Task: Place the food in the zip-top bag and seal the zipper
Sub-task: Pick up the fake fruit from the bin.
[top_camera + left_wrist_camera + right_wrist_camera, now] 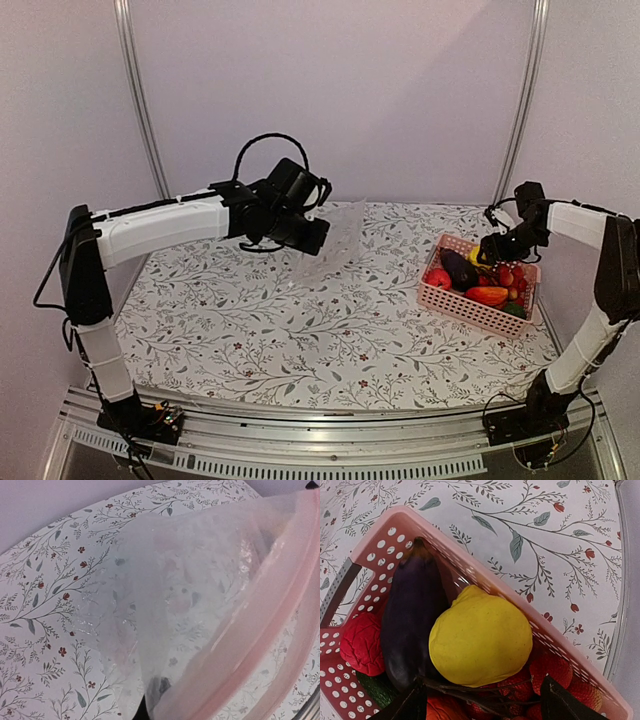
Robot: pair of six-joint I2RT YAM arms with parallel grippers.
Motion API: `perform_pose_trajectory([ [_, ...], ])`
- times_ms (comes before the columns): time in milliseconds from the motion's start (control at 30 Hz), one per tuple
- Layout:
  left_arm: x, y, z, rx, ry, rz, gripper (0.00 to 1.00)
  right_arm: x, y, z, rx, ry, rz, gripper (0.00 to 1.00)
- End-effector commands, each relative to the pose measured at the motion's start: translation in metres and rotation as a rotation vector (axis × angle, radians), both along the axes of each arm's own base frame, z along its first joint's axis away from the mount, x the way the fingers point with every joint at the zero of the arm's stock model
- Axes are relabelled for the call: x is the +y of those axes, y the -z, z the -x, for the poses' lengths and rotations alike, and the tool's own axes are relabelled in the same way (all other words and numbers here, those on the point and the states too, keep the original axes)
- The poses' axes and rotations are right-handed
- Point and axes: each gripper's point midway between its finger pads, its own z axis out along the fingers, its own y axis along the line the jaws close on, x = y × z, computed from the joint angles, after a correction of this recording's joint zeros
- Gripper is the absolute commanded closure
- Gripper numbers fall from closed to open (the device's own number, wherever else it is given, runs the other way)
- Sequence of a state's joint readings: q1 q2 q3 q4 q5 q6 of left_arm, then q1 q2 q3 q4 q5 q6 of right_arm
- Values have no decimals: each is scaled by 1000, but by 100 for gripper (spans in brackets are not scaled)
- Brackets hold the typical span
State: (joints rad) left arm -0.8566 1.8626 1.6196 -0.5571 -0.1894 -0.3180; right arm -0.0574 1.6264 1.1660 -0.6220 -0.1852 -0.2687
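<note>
- The left gripper (305, 232) is clamped shut on the zip-top bag (335, 250). It holds the bag up over the far middle of the bench (300, 330), with the bag's lower end drooping toward the surface.
- In the left wrist view the zipper (260, 630) runs as a pink strip slanting across the bag, right by the camera. I honestly can't tell how wide the mouth gapes.
- All the food sits in the pink basket (470, 308) by the right edge of the bench, well apart from the bag.
- The right gripper (490, 250) hangs over the basket's far end. Its fingers (560, 702) are spread apart with nothing gripped.
- The key relation: the yellow lemon (480, 640) lies straight ahead of those fingers, on top of the pile against the basket's rim, and one finger stands to each side of it.
- The eggplant (412, 615) lies touching the lemon's side. Its long axis points away from the fingers, so a sloppy close could catch it.
- The right arm is obviously the nearer one, and the left is busy with the bag.
- My guess is the lemon gets picked first. After that comes a long carry leftward to the bag.
</note>
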Motion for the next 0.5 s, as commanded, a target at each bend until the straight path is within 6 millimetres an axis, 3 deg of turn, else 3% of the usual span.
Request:
perform_pose_trajectory([
  [0, -18, -21, 14, -62, 63, 42, 100, 2, 4, -19, -11, 34, -35, 24],
  [333, -20, -11, 16, -71, 64, 1, 100, 12, 8, -40, -51, 21, -105, 24],
  [467, -21, -11, 16, -90, 43, -12, 100, 14, 8, -40, -56, 17, -118, 43],
])
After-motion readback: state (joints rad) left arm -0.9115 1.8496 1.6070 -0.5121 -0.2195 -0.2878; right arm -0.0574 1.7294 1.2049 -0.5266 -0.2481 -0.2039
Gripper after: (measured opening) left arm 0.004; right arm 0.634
